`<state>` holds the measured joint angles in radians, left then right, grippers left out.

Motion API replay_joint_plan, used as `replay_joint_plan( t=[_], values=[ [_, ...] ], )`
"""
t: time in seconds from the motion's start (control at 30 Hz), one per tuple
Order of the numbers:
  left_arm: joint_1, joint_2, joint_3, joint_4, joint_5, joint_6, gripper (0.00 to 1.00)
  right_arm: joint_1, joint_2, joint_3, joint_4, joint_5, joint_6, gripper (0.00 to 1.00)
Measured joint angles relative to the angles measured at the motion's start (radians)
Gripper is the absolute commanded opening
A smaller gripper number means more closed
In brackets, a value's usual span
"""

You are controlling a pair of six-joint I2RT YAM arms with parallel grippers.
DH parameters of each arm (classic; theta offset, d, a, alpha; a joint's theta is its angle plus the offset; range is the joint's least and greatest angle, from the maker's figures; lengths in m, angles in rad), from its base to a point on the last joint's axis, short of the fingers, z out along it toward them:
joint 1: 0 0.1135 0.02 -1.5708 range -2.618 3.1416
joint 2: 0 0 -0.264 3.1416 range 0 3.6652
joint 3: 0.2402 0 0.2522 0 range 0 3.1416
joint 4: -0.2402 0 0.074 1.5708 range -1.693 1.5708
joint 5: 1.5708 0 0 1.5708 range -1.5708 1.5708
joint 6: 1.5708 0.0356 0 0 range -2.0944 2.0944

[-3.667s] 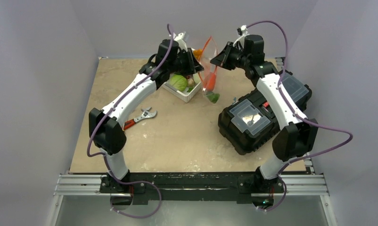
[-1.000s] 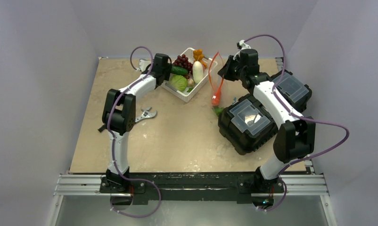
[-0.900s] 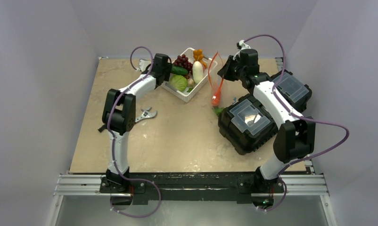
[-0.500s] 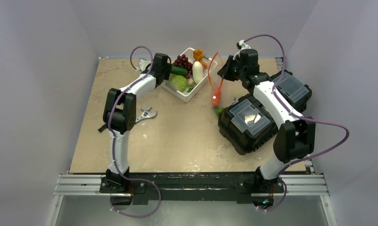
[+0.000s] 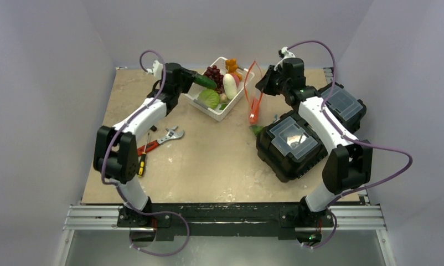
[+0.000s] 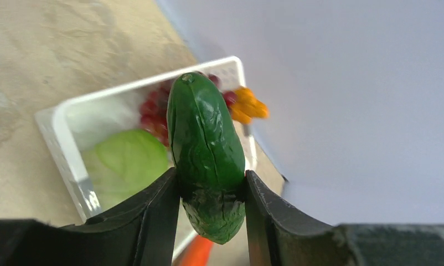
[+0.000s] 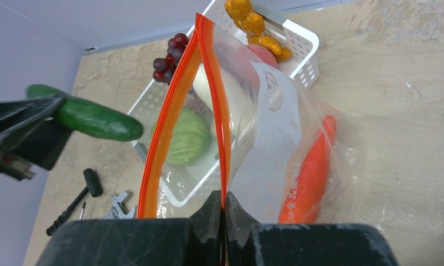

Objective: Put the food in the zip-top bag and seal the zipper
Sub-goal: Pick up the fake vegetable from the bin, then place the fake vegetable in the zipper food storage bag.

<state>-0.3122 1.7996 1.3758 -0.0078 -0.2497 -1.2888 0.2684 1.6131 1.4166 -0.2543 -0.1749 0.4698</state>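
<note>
Zip-top bag (image 5: 253, 97) hangs open at the worktop's (image 5: 208, 166) one o'clock, its zipper (image 7: 171, 111) pinched in the clamped right pincer (image 7: 222, 202); a carrot (image 7: 311, 172) lies inside. Left pincer (image 6: 211, 180) grips the cucumber (image 6: 206, 133) at the bag's nine o'clock. Cabbage (image 5: 209, 98) and grapes (image 5: 213, 72) sit in the basket (image 5: 222, 114); sealing is not yet done.

A white slotted plastic basket (image 5: 206, 110) sits just below and ahead of my left claw (image 5: 193, 81), between it and my right claw (image 5: 262, 84). Well back from my left claw, a silver adjustable wrench (image 5: 173, 134) lies on the beige stone-look tabletop (image 5: 208, 166), near a slim screwdriver (image 5: 142, 161). A black hard-plastic tool case (image 5: 287, 139) with clear lid panels sits behind my right claw.
</note>
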Motion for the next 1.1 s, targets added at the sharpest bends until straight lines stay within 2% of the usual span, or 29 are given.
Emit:
replay_joint_plan(
  t=[0.1, 0.2, 0.4, 0.53, 0.67, 0.83, 1.1],
  values=[
    [0.002, -0.125, -0.042, 0.028, 0.094, 0.079, 0.22, 0.011, -0.016, -0.002, 0.001, -0.001, -0.006, 0.0],
    [0.009, -0.219, -0.044, 0.046, 0.286, 0.169, 0.21, 0.031, -0.029, -0.002, 0.008, -0.003, -0.024, 0.0],
    [0.007, -0.279, 0.025, -0.01, 0.66, 0.291, 0.22, 0.096, -0.032, -0.002, 0.023, -0.003, -0.071, 0.0],
    [-0.025, -0.301, 0.035, -0.062, 0.787, 0.375, 0.23, 0.129, -0.032, -0.002, 0.031, -0.006, -0.089, 0.0],
    [-0.116, -0.304, 0.086, -0.156, 0.771, 0.502, 0.23, 0.138, -0.032, -0.002, 0.034, -0.014, -0.097, 0.0],
    [-0.22, -0.328, 0.101, -0.18, 0.636, 0.596, 0.21, 0.144, -0.032, -0.002, 0.038, -0.019, -0.103, 0.0],
    [-0.24, -0.338, 0.104, -0.157, 0.467, 0.647, 0.19, 0.159, -0.036, -0.002, 0.038, -0.026, -0.105, 0.0]
  ],
)
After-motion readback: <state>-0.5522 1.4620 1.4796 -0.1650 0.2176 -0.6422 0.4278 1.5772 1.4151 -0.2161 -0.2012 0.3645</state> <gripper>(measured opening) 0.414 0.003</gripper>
